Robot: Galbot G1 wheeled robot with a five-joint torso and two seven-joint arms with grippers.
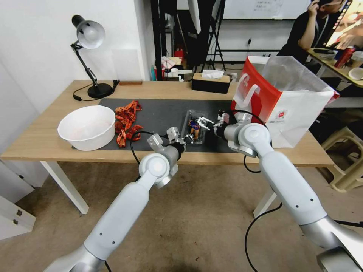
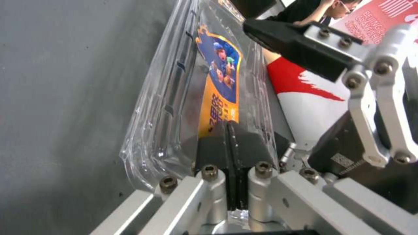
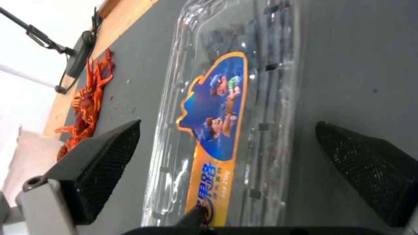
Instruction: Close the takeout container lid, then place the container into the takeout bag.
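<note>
Left gripper (image 2: 231, 143), jaws pressed together at the takeout container's (image 1: 193, 130) near edge on the dark mat (image 1: 159, 113). Right gripper (image 3: 226, 163) wide open, straddling its lid (image 3: 217, 107). Takeout bag (image 1: 287, 102) stands beyond, near the table's right edge.

Clear takeout container (image 1: 193, 129) on dark mat, blue-orange-labelled lid (image 3: 217, 130) down, red-and-white takeout bag (image 1: 287, 102) beside

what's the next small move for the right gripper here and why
Probably close the right gripper on the takeout container to lift it. Its fingers straddle the box, open, the lid looks down, and the left gripper is shut at its near end.
</note>
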